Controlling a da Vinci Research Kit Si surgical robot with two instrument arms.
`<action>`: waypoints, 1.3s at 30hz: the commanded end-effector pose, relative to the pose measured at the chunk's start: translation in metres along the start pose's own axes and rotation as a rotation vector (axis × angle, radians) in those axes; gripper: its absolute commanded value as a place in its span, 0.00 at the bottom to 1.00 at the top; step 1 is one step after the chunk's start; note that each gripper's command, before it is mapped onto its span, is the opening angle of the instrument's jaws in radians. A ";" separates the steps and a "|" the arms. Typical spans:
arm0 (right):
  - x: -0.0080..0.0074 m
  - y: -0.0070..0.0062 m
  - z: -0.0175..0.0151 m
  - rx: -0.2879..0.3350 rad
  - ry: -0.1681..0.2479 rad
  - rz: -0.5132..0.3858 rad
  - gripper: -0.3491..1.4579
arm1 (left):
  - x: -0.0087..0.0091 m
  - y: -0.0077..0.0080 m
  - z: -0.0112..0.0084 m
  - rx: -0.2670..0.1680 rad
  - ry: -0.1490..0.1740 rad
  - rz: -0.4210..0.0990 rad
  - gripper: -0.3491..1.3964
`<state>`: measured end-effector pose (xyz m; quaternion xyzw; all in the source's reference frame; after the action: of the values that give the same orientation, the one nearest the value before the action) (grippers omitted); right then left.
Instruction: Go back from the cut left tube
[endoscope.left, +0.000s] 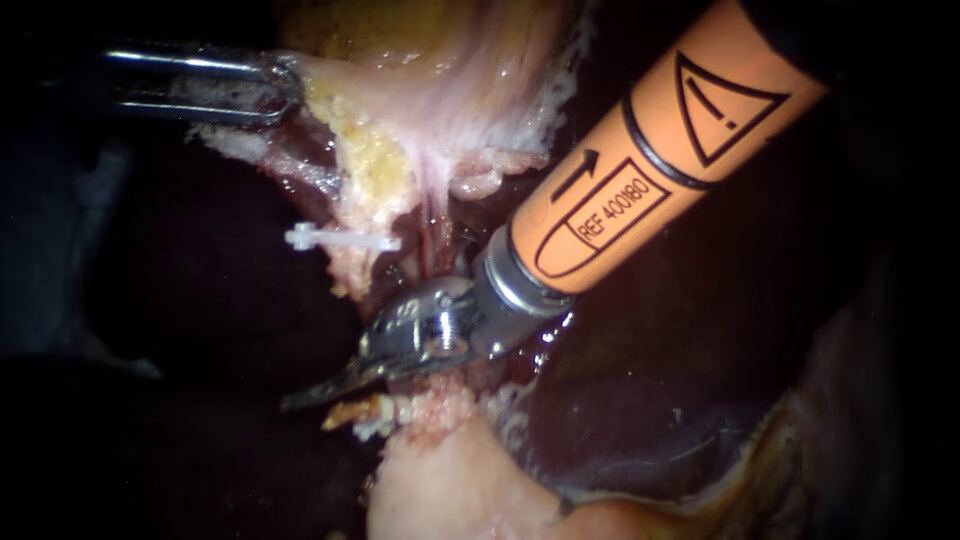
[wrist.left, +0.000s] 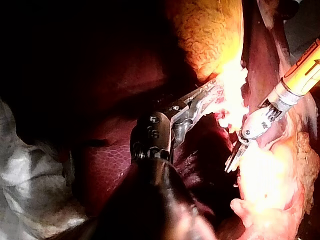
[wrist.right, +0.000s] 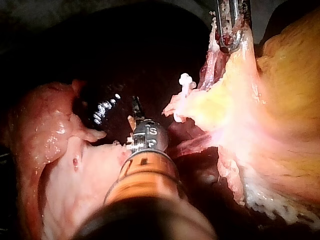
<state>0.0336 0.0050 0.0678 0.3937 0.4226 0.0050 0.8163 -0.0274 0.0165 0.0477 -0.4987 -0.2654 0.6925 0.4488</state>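
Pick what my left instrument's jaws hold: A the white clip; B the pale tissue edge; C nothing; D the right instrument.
B: the left instrument clamps the pale tissue edge from both sides, and the white clip lies apart from it.

Crumpled grey sheet (wrist.left: 30, 185), liver (wrist.left: 107, 165) resting against it

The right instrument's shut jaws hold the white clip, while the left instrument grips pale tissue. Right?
No: in the endoscope view the white clip sits on pale tissue, apart from the right instrument, whose shut jaws hold nothing. The left instrument does grip pale tissue.
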 end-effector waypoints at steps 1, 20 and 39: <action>0.0000 0.0000 0.0000 0.001 0.003 0.002 0.00 | 0.0000 0.0000 0.0000 0.000 0.000 0.000 0.00; 0.0004 0.0001 0.0002 -0.047 0.175 0.071 0.91 | 0.0000 -0.0003 -0.0001 -0.002 -0.001 0.001 0.00; -0.0008 -0.0060 -0.0116 -0.440 0.191 -0.058 1.00 | -0.0001 -0.0005 -0.0005 -0.004 -0.002 0.002 0.00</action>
<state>0.0217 0.0081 0.0601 0.1826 0.4960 0.1102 0.8417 -0.0268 0.0167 0.0480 -0.4988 -0.2668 0.6929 0.4471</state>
